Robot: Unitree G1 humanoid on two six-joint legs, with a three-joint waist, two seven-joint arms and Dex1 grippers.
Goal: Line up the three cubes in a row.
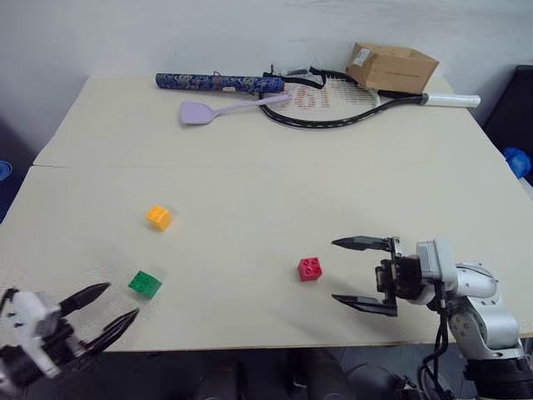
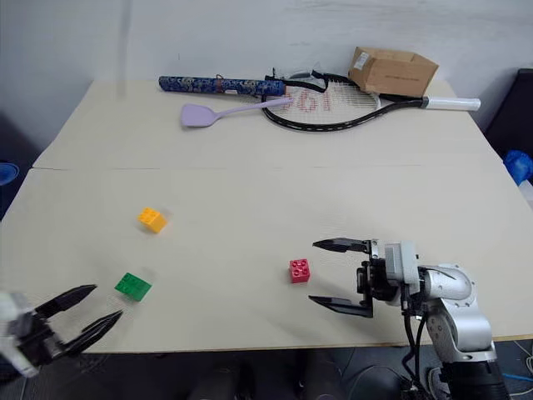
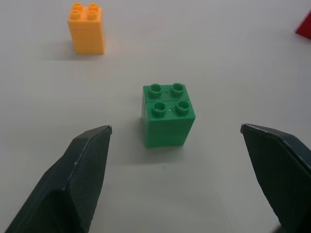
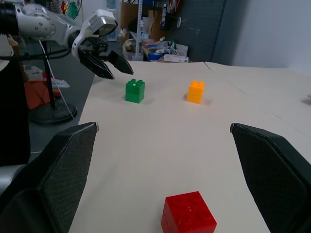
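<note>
At the near left corner of the cream table (image 1: 250,175), the left gripper (image 1: 107,305) is hovering with its two black fingers spread apart and gripping nothing, pointing toward the green cube (image 1: 145,283), which is sitting studs-up just beyond the fingertips, close to the front edge. Farther back and slightly to the right, the yellow-orange cube (image 1: 159,217) is standing apart from it on the bare tabletop. Along the far edge, a dark blue patterned tube (image 1: 218,82) is lying crosswise, with a lilac spatula (image 1: 218,110) just in front of it. Moving right, the red cube (image 1: 310,268) is resting near the front edge, well apart from the other two, so the three are sitting in no straight line. A racket (image 1: 333,104) is lying at the back, red marks showing on its strings. The right gripper (image 1: 364,273) is reaching in from the right, jaws wide apart and empty, just beside the red cube. A brown cardboard box (image 1: 391,67) is sitting at the far right corner, bearing a white label with unreadable print.
</note>
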